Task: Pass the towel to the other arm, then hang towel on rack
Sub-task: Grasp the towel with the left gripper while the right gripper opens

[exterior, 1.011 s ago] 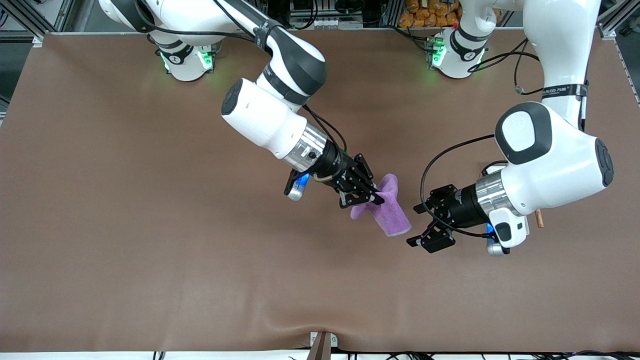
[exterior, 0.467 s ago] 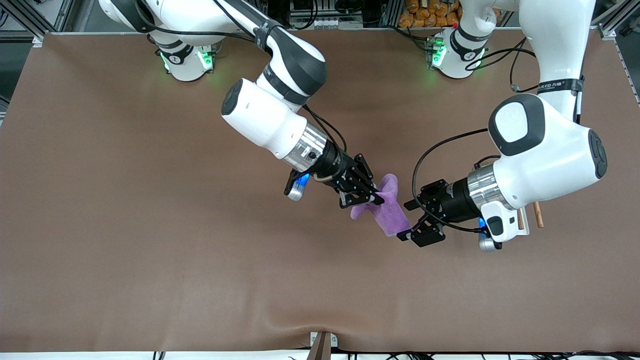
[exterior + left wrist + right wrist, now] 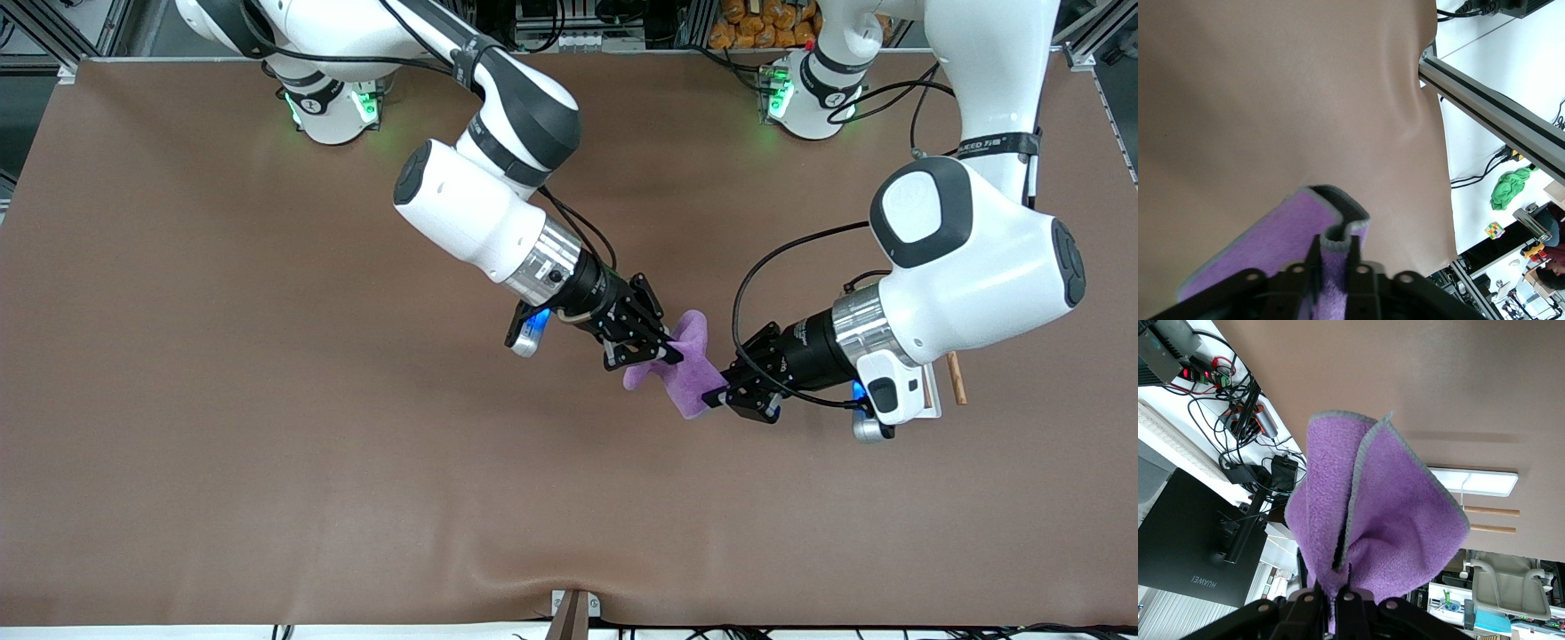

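Observation:
The purple towel hangs in the air over the middle of the table, stretched between both grippers. My right gripper is shut on one bunched end of it; the right wrist view shows the cloth fanning out from the gripper. My left gripper is shut on the other end; in the left wrist view its fingers pinch a rolled fold of the towel. The rack is mostly hidden under the left arm; a brown rod shows. The right wrist view shows its white base and two rods.
The brown table mat is bare around the grippers. The left arm's big white wrist hangs over the rack. A bracket sits at the table edge nearest the front camera.
My left gripper has moved toward the right gripper, reached the towel's free end and closed on it. The right arm and towel have stayed in place.

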{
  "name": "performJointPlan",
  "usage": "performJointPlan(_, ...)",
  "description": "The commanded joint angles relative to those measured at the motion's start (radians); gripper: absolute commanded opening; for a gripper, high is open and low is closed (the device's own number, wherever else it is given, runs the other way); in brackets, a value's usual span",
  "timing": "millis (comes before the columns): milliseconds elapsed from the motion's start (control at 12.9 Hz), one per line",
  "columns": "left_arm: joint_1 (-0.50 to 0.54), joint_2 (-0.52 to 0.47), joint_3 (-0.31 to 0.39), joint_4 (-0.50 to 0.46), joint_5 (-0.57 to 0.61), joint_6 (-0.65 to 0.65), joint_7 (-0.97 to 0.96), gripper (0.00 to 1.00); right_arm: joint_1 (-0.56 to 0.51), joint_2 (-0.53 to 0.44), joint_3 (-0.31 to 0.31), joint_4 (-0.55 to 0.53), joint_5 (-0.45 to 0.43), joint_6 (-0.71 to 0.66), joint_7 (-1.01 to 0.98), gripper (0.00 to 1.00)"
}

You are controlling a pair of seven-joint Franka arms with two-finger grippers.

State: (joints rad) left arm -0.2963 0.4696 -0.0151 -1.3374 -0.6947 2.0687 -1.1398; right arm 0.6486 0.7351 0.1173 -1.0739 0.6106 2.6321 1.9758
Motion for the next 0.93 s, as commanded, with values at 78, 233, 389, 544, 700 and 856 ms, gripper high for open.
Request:
performJointPlan(78,0.003,-0.029,0.007,-0.008,-0.012,-0.01,0.015,0.0,0.008,-0.002,-0.01,0.005,0.011,-0.001,0.006,0.0)
performJointPlan(233,0.014,-0.042,0.01,-0.009,-0.011,-0.027,0.051,0.0,0.008,-0.002,-0.01,0.005,0.011,-0.001,0.006,0.0)
performJointPlan(389,0.032,-0.043,0.02,-0.011,-0.003,-0.096,0.101,0.0,0.006,-0.002,-0.01,0.003,0.011,-0.003,0.006,0.0)
performJointPlan(544,0.08,-0.043,0.02,-0.014,0.003,-0.178,0.199,0.0,0.005,-0.002,-0.01,0.002,0.012,-0.004,0.008,0.74)
performJointPlan(700,0.126,-0.043,0.02,-0.016,0.058,-0.269,0.309,0.0,0.003,-0.005,-0.011,0.0,0.003,-0.012,0.005,1.0)
performJointPlan(856,0.146,-0.042,0.02,-0.017,0.154,-0.323,0.434,0.0,0.005,-0.005,-0.01,0.0,-0.041,-0.012,0.005,1.0)
